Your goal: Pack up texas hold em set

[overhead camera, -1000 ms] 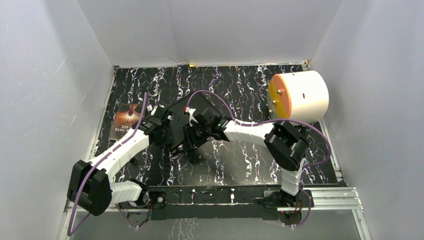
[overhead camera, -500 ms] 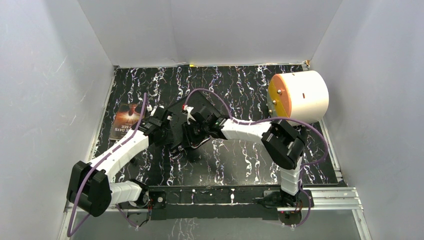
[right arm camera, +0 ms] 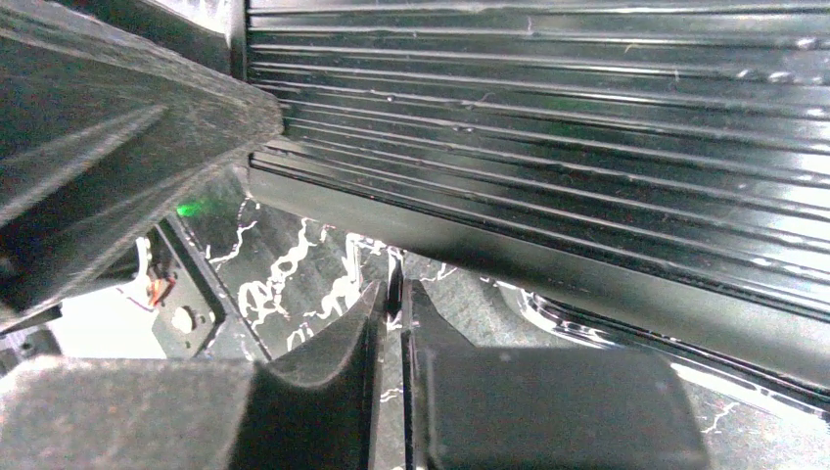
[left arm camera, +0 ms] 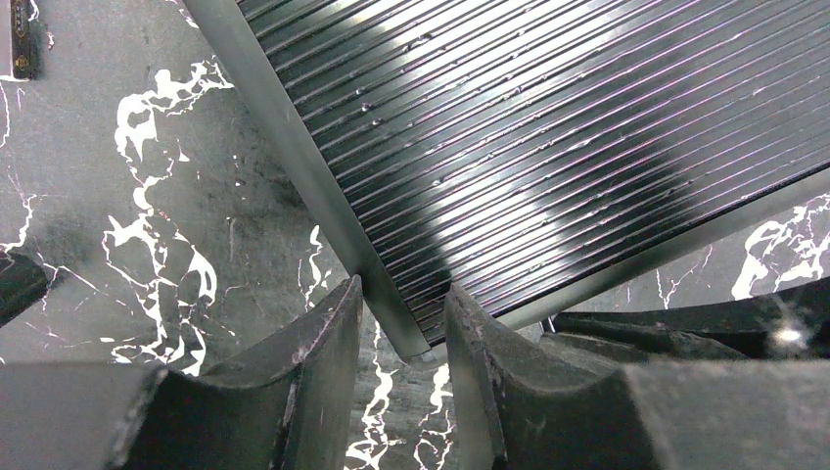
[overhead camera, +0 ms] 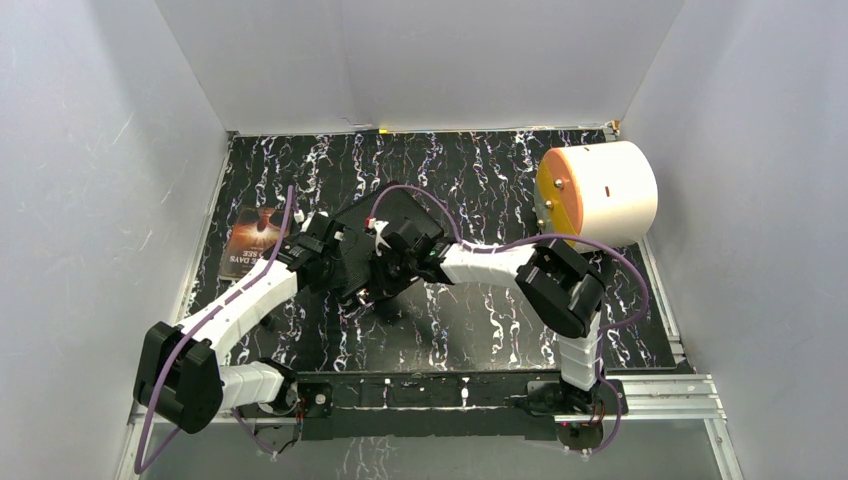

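Note:
The black ribbed case [overhead camera: 400, 212] with silver edges lies mid-table, lid shut, between both grippers. In the left wrist view its ribbed face [left arm camera: 548, 147] fills the top, and its near silver corner is gripped between the fingers. My left gripper [left arm camera: 403, 313] is nearly shut around that corner and also shows in the top view [overhead camera: 345, 268]. My right gripper [right arm camera: 394, 294] is shut and empty, just below the case's long edge [right arm camera: 587, 127]; it too shows in the top view [overhead camera: 390, 262]. Chips, cards, dice and buttons are out of view.
A dark brown booklet [overhead camera: 250, 240] lies at the left edge of the mat. A big white cylinder with an orange face [overhead camera: 600, 195] stands at the back right. White walls close in three sides. The left gripper's body [right arm camera: 98, 147] is close to the right wrist.
My right arm has pushed a little further left, closer against the case. The left arm has hardly moved.

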You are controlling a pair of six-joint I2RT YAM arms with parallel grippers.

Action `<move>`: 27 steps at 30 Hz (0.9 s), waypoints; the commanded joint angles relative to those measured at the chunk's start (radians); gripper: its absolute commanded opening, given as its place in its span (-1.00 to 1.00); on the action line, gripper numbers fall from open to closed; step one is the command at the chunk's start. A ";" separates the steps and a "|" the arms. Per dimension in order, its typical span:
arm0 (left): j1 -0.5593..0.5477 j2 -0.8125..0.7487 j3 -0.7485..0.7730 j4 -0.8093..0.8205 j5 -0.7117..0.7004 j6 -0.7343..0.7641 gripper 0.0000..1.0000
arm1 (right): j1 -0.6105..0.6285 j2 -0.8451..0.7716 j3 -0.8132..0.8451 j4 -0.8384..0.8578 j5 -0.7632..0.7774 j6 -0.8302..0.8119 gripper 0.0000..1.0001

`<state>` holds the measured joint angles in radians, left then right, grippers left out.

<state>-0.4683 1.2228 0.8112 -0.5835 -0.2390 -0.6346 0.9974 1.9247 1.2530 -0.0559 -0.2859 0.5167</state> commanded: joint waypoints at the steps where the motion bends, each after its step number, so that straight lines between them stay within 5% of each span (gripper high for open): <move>1: 0.004 0.029 -0.021 -0.034 0.021 0.012 -0.31 | 0.029 0.004 -0.057 0.036 0.091 -0.058 -0.66; 13: 0.003 0.016 0.013 -0.050 -0.012 0.018 -0.31 | 0.044 0.000 -0.135 0.310 0.244 -0.074 -0.65; 20: 0.003 0.003 0.029 -0.038 0.003 0.010 -0.31 | 0.063 -0.038 -0.218 0.475 0.311 -0.072 -0.47; 27: 0.004 -0.085 0.081 -0.022 -0.020 0.058 -0.21 | 0.078 -0.219 -0.266 0.354 0.392 -0.089 -0.21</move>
<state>-0.4675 1.2167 0.8310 -0.6006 -0.2390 -0.6201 1.0794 1.8767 1.0058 0.3351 -0.0002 0.4576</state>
